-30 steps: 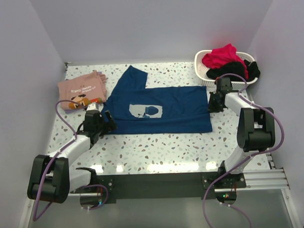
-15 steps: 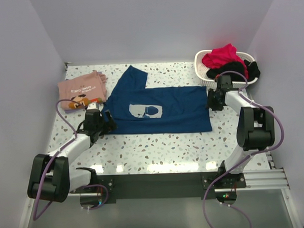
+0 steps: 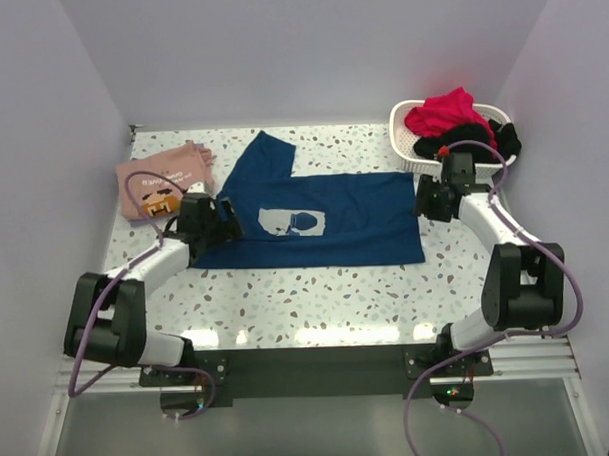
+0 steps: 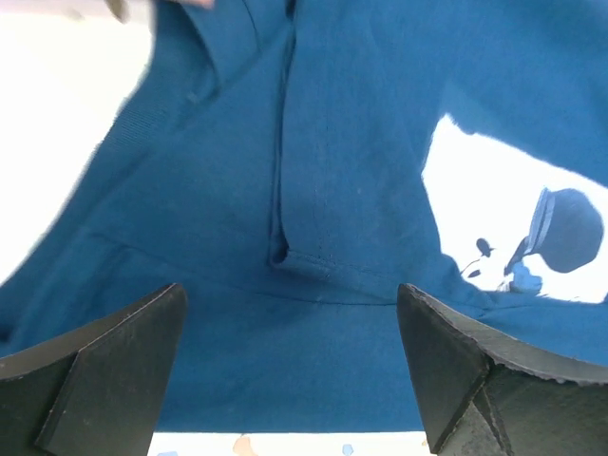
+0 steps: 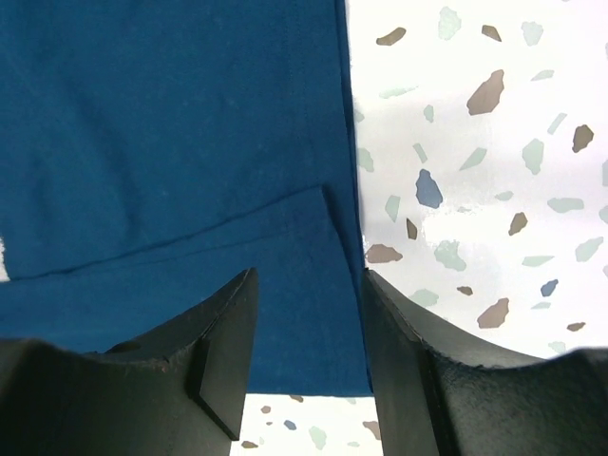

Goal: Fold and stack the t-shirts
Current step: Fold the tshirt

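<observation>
From above, the dark blue t-shirt (image 3: 319, 219) lies partly folded on the table (image 3: 316, 278), with the salmon-pink t-shirt (image 3: 163, 178) at the far left and a laundry basket (image 3: 410, 149) at the far right. Left wrist: the left jaws gape empty over a sleeve (image 4: 313, 171); they should pinch both layers there. Right wrist: the right jaws stand apart, empty, astride the hem (image 5: 323, 247); nothing seems to block folding.

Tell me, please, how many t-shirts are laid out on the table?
2: a blue shirt partly folded mid-table, a pink shirt folded far left. Clothes in the basket may hide more.
</observation>
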